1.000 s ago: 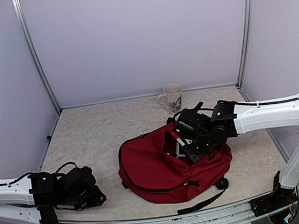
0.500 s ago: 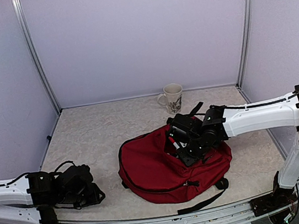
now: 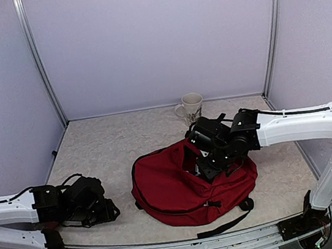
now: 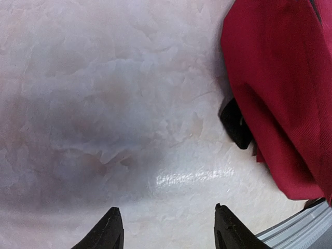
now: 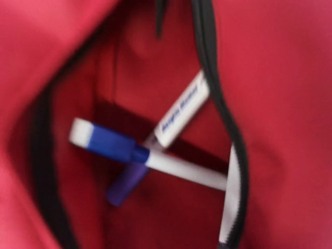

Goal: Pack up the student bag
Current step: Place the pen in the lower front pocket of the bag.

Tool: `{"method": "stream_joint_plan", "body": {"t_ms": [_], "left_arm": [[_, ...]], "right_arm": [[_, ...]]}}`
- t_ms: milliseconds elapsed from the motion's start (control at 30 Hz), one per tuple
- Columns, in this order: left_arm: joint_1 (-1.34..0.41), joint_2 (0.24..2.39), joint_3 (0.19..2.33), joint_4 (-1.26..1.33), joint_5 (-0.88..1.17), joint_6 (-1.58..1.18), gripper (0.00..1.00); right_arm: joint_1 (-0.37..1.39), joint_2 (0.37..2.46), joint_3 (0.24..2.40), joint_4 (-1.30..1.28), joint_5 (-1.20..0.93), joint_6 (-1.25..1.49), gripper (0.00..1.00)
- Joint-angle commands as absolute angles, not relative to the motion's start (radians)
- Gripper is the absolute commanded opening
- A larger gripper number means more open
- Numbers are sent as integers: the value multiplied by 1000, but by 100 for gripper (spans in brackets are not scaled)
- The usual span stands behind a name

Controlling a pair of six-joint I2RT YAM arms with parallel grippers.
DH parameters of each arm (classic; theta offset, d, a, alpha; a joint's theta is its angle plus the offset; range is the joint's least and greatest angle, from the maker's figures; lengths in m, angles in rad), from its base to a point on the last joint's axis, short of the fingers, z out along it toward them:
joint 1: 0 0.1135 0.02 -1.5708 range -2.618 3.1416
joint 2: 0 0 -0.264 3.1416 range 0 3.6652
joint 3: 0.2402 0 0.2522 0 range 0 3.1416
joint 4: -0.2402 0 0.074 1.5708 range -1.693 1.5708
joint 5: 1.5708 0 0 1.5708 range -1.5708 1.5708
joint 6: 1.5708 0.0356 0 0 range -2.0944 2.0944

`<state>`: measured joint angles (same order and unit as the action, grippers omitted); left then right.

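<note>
The student bag (image 3: pixel 175 191), dark red with black zippers, lies flat at the table's middle front. My right gripper (image 3: pixel 201 160) hangs over its open zip mouth; its fingers do not show in the right wrist view. That view looks into the bag (image 5: pixel 270 67), where a blue-capped marker (image 5: pixel 111 145) and a purple-capped marker (image 5: pixel 179 116) lie crossed in an inner pocket, free of any grip. My left gripper (image 4: pixel 168 220) stands open low over bare table, left of the bag's edge (image 4: pixel 275 78), with nothing between its fingertips (image 4: pixel 111 228).
A patterned white mug (image 3: pixel 192 108) stands behind the bag near the back wall. A black strap end (image 4: pixel 236 124) pokes out under the bag's left edge. Another black strap (image 3: pixel 226 224) trails toward the front rail (image 3: pixel 189 248).
The marker seen at my right gripper's tip earlier no longer shows there; that gripper has barely moved over the opening. My left gripper has barely moved.
</note>
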<state>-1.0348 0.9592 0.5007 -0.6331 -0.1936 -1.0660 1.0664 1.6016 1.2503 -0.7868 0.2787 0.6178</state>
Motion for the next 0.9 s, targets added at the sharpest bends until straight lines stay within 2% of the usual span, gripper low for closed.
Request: {"method": "stream_joint_plan", "body": {"t_ms": [0,133,233,333,400,533,633,733,800,867], "left_arm": [[-964,1001,586,-585,-163,-965,59],[-856,1064,690,-545,-116,-847,69],[-750,1134,739,-450,-2,-756,84],[-659,1254,779,-326,131,-714,98],[-641,1372,852,-327,153,-683,99],[-648,1571,993,-327,185,-620,99],[-648,1696,1048,-305,236,-602,98],[-652,1761,1066,-264,281,-607,92],[-655,1777,1061,-233,296,-613,81],[-658,1780,1049,-210,304,-617,59]], "right_arm": [[1069,1529,1308,-805,321,610,39],[1026,1510,1304,-780,313,586,39],[978,1505,1297,-764,297,568,41],[928,1486,1253,-740,269,561,49],[893,1467,1212,-722,242,560,56],[819,1422,1140,-678,178,532,62],[785,1417,1107,-640,125,494,63],[755,1439,1079,-602,85,468,61],[736,1464,1068,-576,59,466,58],[726,1496,1071,-552,25,428,54]]}}
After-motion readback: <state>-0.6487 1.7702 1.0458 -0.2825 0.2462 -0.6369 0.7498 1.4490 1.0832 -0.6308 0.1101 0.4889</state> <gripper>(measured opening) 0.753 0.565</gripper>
